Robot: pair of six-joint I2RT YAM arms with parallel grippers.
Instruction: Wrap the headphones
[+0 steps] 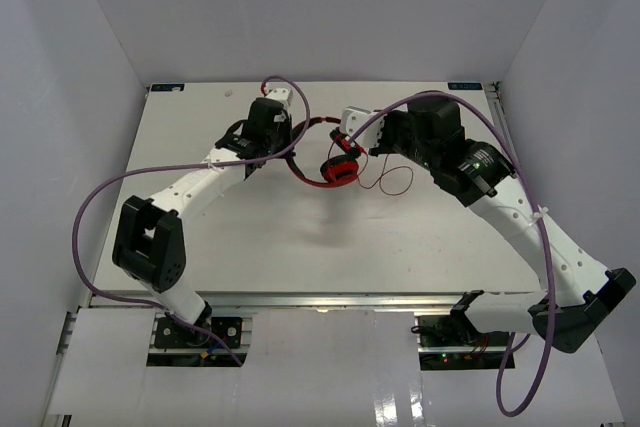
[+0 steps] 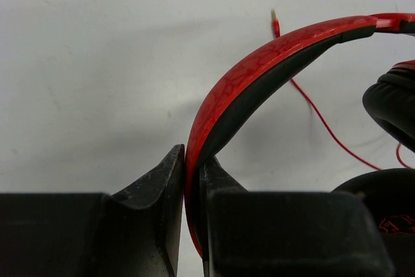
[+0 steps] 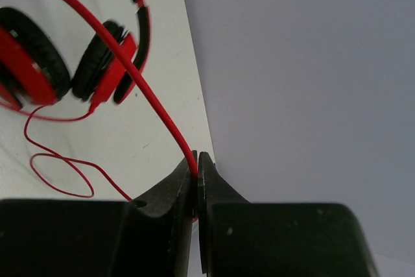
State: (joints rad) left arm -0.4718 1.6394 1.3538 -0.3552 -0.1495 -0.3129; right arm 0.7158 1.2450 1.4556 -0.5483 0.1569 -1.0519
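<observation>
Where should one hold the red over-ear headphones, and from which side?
The black-lined red headband: a thin flat arc. Come edge-on, one finger on each face, as the left gripper does. The round ear cups look too bulky.

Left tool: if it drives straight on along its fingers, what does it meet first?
Likely the bare white tabletop. The red over-ear headphones' headband, clamped in the left tool, curves off right. Depth unclear.
</observation>
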